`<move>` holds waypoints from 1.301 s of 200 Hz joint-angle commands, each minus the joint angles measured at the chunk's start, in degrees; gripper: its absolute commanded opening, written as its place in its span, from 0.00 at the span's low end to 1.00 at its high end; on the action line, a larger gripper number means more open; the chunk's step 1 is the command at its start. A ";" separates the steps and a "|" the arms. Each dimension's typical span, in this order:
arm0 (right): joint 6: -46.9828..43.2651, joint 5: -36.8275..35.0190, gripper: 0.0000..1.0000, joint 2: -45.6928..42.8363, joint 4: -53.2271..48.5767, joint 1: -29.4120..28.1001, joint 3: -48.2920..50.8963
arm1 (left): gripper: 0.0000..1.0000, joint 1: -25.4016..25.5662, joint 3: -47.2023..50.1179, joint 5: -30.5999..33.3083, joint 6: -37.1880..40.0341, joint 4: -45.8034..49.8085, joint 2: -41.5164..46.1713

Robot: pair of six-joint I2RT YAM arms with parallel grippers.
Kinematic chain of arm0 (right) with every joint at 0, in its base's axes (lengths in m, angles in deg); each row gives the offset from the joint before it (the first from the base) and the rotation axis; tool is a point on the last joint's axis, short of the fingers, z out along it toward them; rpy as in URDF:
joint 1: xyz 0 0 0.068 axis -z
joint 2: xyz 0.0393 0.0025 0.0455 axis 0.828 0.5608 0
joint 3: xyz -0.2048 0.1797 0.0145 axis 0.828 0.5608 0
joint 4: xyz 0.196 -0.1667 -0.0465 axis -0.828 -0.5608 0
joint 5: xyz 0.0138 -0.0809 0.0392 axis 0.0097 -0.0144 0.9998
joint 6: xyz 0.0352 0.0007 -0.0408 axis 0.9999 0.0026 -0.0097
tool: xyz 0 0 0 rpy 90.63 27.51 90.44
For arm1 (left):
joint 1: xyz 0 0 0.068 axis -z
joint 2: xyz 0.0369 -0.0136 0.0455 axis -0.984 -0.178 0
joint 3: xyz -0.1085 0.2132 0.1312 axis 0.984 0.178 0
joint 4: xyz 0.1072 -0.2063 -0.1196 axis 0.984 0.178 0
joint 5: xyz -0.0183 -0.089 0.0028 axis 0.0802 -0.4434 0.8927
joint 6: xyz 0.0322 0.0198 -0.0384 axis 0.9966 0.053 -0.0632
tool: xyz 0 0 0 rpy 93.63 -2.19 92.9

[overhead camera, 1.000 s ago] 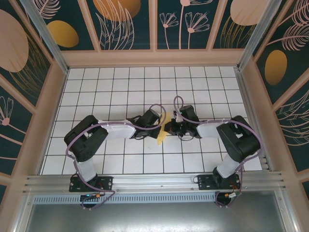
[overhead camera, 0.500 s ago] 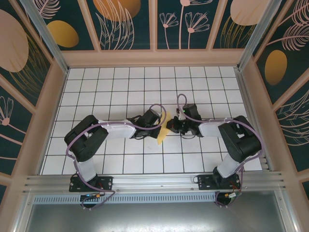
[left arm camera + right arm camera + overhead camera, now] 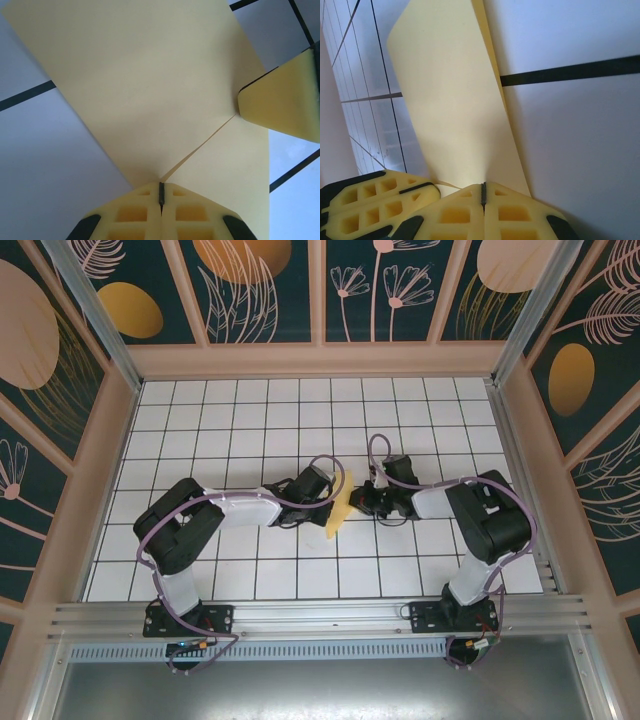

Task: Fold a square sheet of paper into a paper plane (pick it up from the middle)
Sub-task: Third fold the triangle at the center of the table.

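The square sheet of paper [image 3: 338,516] lies on the white grid table as a folded pale-yellow wedge, its point towards the near edge. My left gripper [image 3: 331,498] is shut, with its tips [image 3: 161,183] down on the paper [image 3: 150,90] where a flap edge ends. My right gripper [image 3: 358,503] is shut too, and its tips [image 3: 483,184] rest against the paper [image 3: 450,100]. The paper is between the left jaws. One right finger [image 3: 280,100] touches the flap edge's far end. The left fingers [image 3: 375,202] sit close beside the right gripper.
The white grid table [image 3: 250,420] is walled by wooden rails [image 3: 320,360] at the back and both sides. An aluminium rail [image 3: 320,615] with the arm bases runs along the near edge. Both forearms reach inward to the middle.
The right gripper has shifted slightly right and turned, uncovering more of the yellow paper between the two grippers. The right elbow has swung inward. The left arm holds still.
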 commanded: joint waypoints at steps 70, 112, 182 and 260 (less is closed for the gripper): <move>-2.64 1.89 0.00 1.70 -1.96 2.29 -3.64 | 0.00 0.02 -0.01 1.24 1.11 3.31 -1.44; -2.30 0.90 0.00 1.71 -0.59 1.75 -1.05 | 0.00 -0.04 -0.03 1.24 1.00 3.38 -1.47; -4.06 -3.41 0.06 -7.26 -8.11 1.92 -2.36 | 0.02 0.04 -1.17 2.54 1.23 5.19 1.01; -1.41 -0.71 0.35 -10.66 -5.02 2.01 3.17 | 0.23 0.01 -5.60 4.44 -1.89 9.44 12.72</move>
